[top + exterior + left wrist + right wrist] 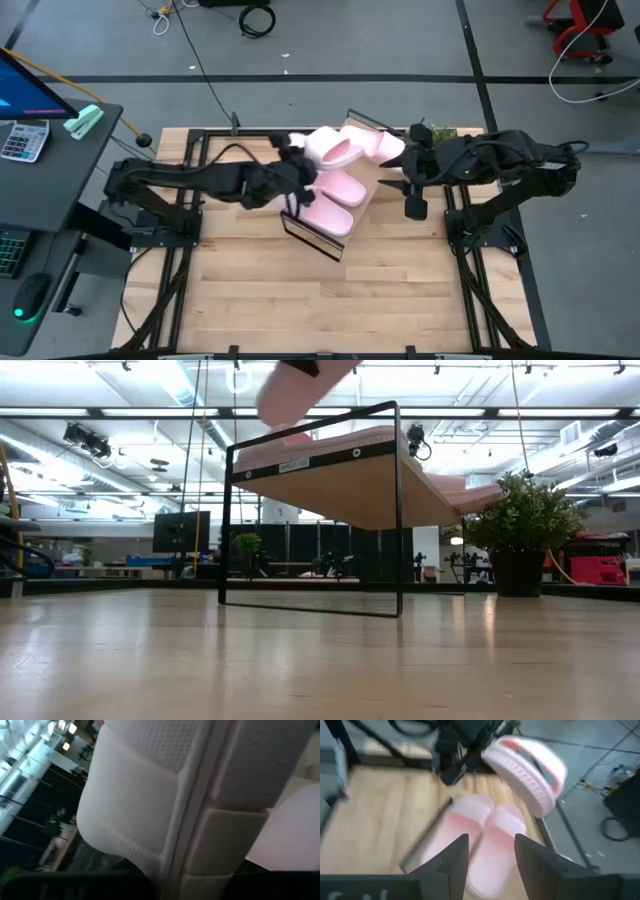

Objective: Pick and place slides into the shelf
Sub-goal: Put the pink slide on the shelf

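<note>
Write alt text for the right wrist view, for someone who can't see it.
A pale pink foam slide hangs in the air, held by the left arm's dark gripper, above two matching pink slides lying side by side on the light wood shelf top. In the foreground, the right gripper stands partly open.
</note>
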Controlling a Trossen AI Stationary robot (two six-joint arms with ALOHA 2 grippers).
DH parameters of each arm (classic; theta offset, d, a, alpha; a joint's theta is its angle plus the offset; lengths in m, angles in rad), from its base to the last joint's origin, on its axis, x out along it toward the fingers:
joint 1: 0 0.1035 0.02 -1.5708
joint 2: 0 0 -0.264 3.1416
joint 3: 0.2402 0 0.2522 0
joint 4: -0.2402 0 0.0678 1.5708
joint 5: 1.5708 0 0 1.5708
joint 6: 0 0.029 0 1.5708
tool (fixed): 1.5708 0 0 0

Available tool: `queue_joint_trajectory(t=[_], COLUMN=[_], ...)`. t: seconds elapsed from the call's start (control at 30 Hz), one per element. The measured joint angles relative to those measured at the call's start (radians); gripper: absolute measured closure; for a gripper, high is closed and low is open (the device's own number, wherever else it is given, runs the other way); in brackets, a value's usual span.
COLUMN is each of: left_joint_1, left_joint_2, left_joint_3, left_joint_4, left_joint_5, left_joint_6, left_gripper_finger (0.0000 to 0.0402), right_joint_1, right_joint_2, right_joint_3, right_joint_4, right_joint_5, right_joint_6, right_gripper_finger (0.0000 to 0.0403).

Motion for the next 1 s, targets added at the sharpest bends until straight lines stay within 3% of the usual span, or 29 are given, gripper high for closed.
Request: queue_joint_trajectory(t=[0.2,0.5,0.83,1.0], left_joint_1=[0.042,0.084,0.116,0.147], left_joint_2=[0.111,0.211,0.224,0.254], left_joint_3=[0.110,0.240,0.237,0.234], left_joint_4=[0.054,0.057,0.064,0.059], left_joint_5=[-0.024,-0.028,-0.024,0.041], left_joint_6=[0.149,0.165,0.220,0.231], left_gripper_finger=[0.0294,0.0290,0.0295,0.0292], right_joint_1=[-0.029,-0.035,-0.051,-0.090], right_joint_2=[-0.002,-0.005,-0.020,-0.020], right_joint_3=[0.000,0.000,0.000,0.000], right_joint_4=[-0.084,-0.159,-0.159,-0.157], right_joint_5=[0.042,0.117,0.237,0.245], right_joint_6=[-0.175,-0.498,-0.595,-0.651], right_gripper_finger=[0.0238,0.0238,0.0238,0.0238])
